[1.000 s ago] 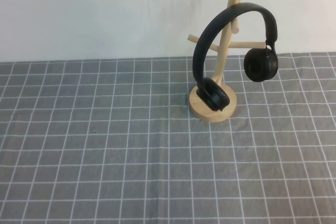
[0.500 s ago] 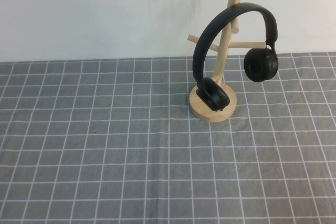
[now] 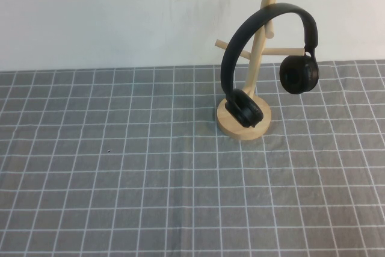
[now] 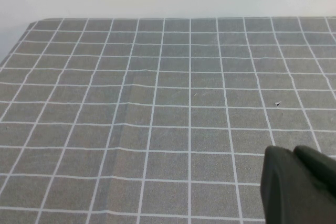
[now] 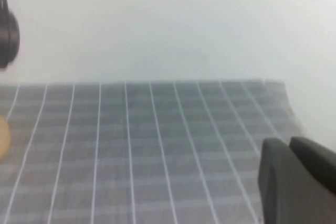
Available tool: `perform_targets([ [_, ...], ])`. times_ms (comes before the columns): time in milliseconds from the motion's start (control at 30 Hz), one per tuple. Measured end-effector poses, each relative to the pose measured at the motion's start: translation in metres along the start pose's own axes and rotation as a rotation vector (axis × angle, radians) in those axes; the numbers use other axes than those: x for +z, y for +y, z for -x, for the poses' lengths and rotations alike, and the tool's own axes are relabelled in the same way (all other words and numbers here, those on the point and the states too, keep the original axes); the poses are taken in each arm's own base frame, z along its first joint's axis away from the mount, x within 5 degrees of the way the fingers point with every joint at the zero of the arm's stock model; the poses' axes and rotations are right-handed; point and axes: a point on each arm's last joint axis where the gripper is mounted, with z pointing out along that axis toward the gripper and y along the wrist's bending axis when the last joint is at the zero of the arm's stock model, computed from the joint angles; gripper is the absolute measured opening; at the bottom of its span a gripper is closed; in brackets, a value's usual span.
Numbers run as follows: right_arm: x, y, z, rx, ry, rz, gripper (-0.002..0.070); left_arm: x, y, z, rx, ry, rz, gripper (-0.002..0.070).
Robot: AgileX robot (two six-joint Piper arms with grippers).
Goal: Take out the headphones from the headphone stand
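Hanging on headphone stand (image 3: 243,126) right of table's center: headphones (image 3: 267,58), untouched. Approach step, just begun. Left gripper low over cloth, right gripper higher and rising, both well apart from stand, seemingly closed, empty. Next: reach headband, lift clear of pegs.

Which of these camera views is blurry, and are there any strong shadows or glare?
High view: sharp, even light, only a faint shadow beside the headphone stand; headphones without glare. Left wrist view: cloth crisp, left gripper soft. Right wrist view: hazy throughout, right gripper blurred.
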Motion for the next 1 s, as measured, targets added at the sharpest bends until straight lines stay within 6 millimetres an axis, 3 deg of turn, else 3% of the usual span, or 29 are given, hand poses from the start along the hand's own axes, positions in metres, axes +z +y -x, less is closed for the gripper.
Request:
perform_targets([
  [133, -0.001, -0.002, 0.015, 0.02, -0.168, -0.023, -0.0006, 0.0, 0.0, 0.0, 0.0, 0.0, 0.0, -0.0004],
  [367, -0.004, -0.004, 0.026, 0.021, -0.294, -0.04, -0.0006, 0.0, 0.0, 0.0, 0.0, 0.0, 0.0, -0.0004],
  [633, -0.032, -0.01, 0.077, 0.166, -0.842, -0.046, -0.0006, 0.0, 0.0, 0.0, 0.0, 0.0, 0.0, -0.0004],
  [767, -0.037, -0.01, 0.114, 0.154, -0.825, -0.023, -0.0006, 0.0, 0.0, 0.0, 0.0, 0.0, 0.0, -0.0004],
  [867, -0.035, -0.009, 0.144, 0.242, -0.743, 0.035, -0.0006, 0.0, 0.0, 0.0, 0.0, 0.0, 0.0, -0.0004],
  [1000, -0.01, -0.009, 0.172, 0.298, -0.379, 0.034, -0.0006, 0.0, 0.0, 0.0, 0.0, 0.0, 0.0, -0.0004],
])
